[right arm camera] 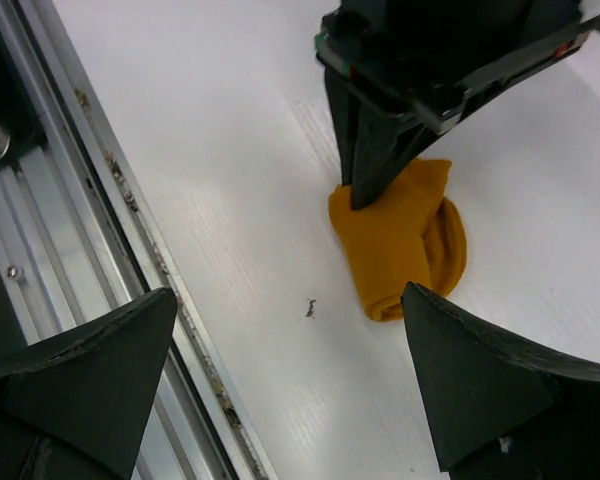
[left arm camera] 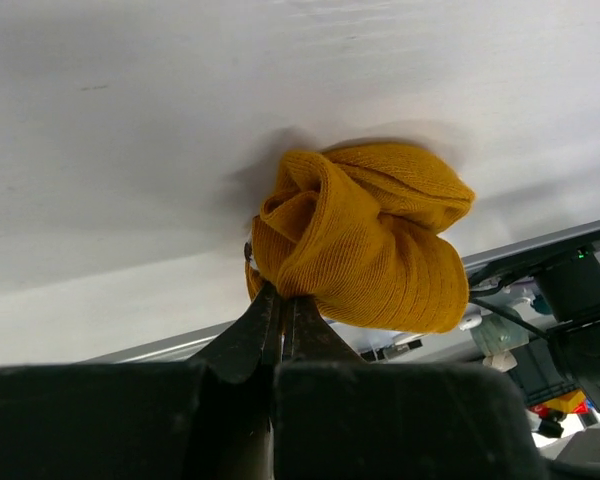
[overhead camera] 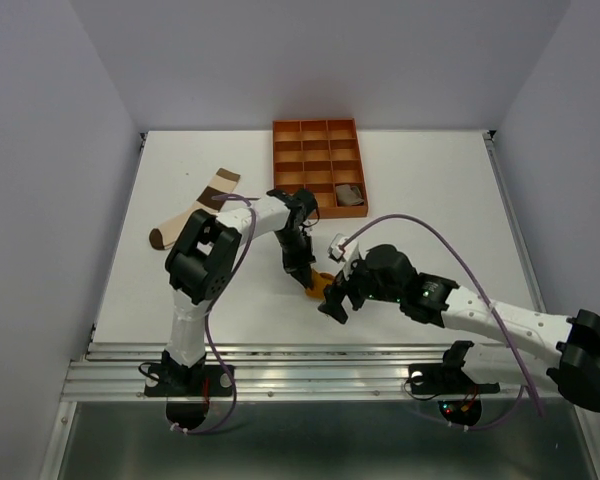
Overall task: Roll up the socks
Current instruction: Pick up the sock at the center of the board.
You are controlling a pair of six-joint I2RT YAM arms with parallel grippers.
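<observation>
Left gripper (left arm camera: 280,312) pinched on bundled mustard sock (left arm camera: 365,235); right gripper (right arm camera: 288,305) spread wide beside it. Risk: thin edge-grip slips, roll unravels.

Top external: fixed high behind both arm bases (overhead camera: 185,378), angled down and forward, far enough to take in the whole table (overhead camera: 430,170). Left wrist: low and very close, sighting along the left end effector (left arm camera: 283,312) at the mustard sock (left arm camera: 365,235). Right wrist: somewhat higher, looking down between the fingers (right arm camera: 480,385) of the right end effector (right arm camera: 288,300) onto that same sock, which all three views share.
</observation>
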